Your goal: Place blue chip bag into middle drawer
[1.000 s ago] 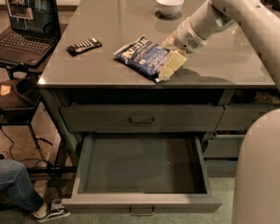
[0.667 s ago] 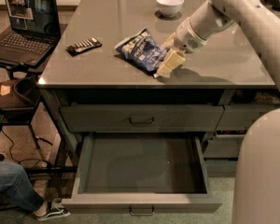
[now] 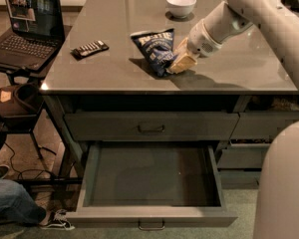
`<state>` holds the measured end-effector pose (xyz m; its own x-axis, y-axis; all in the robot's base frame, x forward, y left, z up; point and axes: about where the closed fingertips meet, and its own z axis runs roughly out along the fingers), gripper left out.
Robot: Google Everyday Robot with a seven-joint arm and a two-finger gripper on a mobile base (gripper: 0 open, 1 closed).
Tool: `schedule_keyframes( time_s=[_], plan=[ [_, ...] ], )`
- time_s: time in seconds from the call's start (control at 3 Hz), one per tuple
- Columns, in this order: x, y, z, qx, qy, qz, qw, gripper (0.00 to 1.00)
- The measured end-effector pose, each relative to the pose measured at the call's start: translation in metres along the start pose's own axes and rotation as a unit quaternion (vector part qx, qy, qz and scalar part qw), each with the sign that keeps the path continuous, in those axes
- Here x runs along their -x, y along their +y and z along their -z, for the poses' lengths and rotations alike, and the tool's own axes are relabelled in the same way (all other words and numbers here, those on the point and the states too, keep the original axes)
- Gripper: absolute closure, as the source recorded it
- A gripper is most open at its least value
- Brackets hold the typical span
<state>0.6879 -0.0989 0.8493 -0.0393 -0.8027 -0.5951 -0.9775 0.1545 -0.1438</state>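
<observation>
The blue chip bag (image 3: 156, 51) stands tilted on the grey worktop (image 3: 114, 14), near the front edge and a little left of its middle. The white band and lettering are at its top, and its lower end touches the surface or sits just above it; I cannot tell which. The claw (image 3: 180, 62) is at the bag's 4 o'clock, its pale fingers pinching the bag's right lower edge. The white arm (image 3: 229, 19) slants away from the claw toward 2 o'clock. A dark shadow lies on the worktop under the bag and claw.

At 1 o'clock from the bag, well apart, a white bowl (image 3: 181, 5) sits farther back on the worktop. At 9 o'clock lies a black remote (image 3: 90, 49), near the left edge. Beyond it, at 10 o'clock, an open laptop (image 3: 27, 29) rests on a lower side stand.

At 6 o'clock from the bag, below the worktop, the top drawer (image 3: 152, 126) is closed. Under it the middle drawer (image 3: 152, 176) is pulled fully out, its dark inside bare and its handle at the front rim. At 7 o'clock, on the floor, a person's jeans leg (image 3: 10, 208) shows.
</observation>
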Motion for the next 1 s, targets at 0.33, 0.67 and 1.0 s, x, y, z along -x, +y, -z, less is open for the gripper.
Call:
schedule_keyframes(
  time_s=[0.33,0.67,1.0],
  plan=[
    [0.001,0.022,0.042,-0.045,-0.002,-0.004,0.999,1.0],
    [0.029,0.08,0.11,-0.105,-0.024,0.014,0.994,1.0],
    [0.027,0.169,0.15,-0.108,-0.01,0.042,0.9933,1.0]
  ],
)
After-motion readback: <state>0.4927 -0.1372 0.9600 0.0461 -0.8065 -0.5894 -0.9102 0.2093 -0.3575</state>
